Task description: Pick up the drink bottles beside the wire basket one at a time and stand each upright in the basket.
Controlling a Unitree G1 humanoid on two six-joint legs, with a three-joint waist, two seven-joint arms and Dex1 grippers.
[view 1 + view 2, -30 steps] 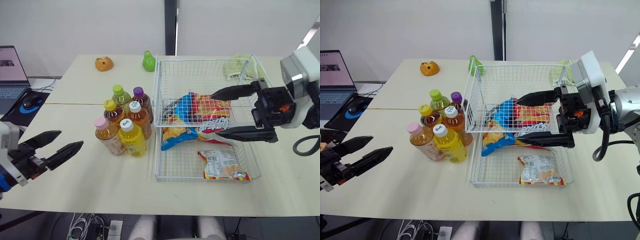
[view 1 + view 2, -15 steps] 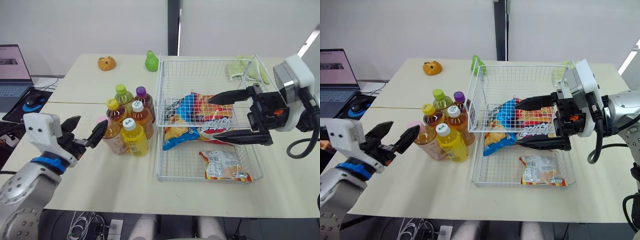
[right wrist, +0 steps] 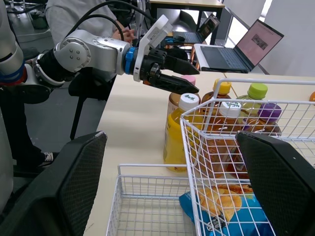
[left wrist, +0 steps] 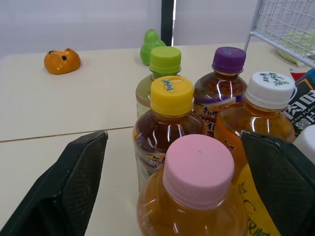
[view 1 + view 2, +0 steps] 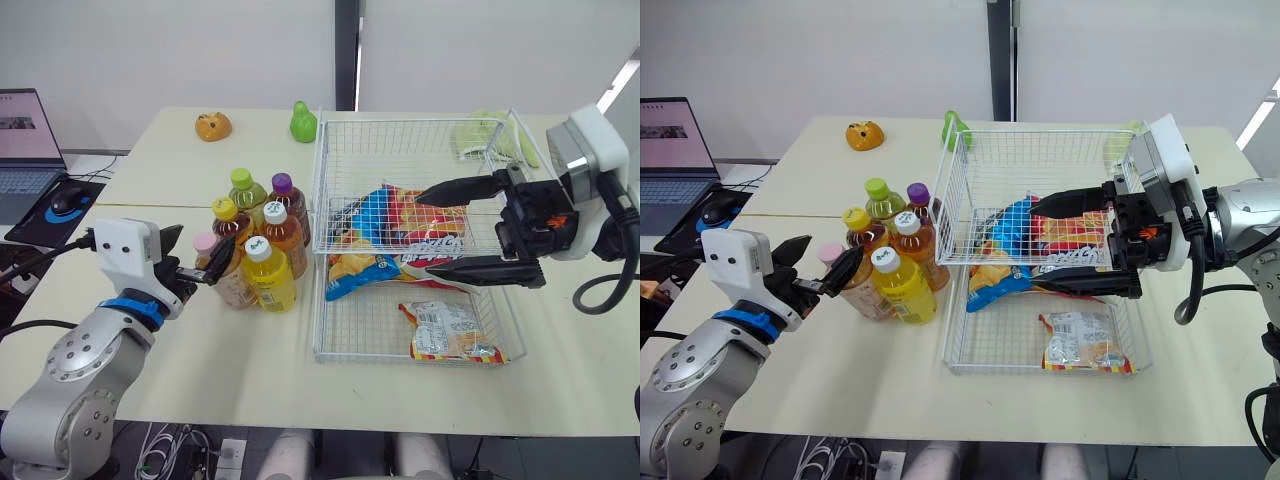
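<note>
Jaws open on both arms; all 6 bottles stand on the table, outside the basket.

At the left, the left gripper (image 5: 201, 250) has its 2 fingers spread to either side of the pink-capped bottle (image 4: 198, 169), with a gap showing on both sides of the cap. Just behind that bottle, the yellow-capped bottle (image 4: 172, 96), green-capped bottle (image 4: 165, 59), purple-capped bottle (image 4: 228, 59) and 2 white-capped bottles (image 5: 270, 213) stand upright in a tight cluster just beside the wire basket (image 5: 420, 125). Over the basket at the right, the right gripper (image 5: 426, 232) is spread wide above the snack bags (image 5: 405, 215), holding nothing.
</note>
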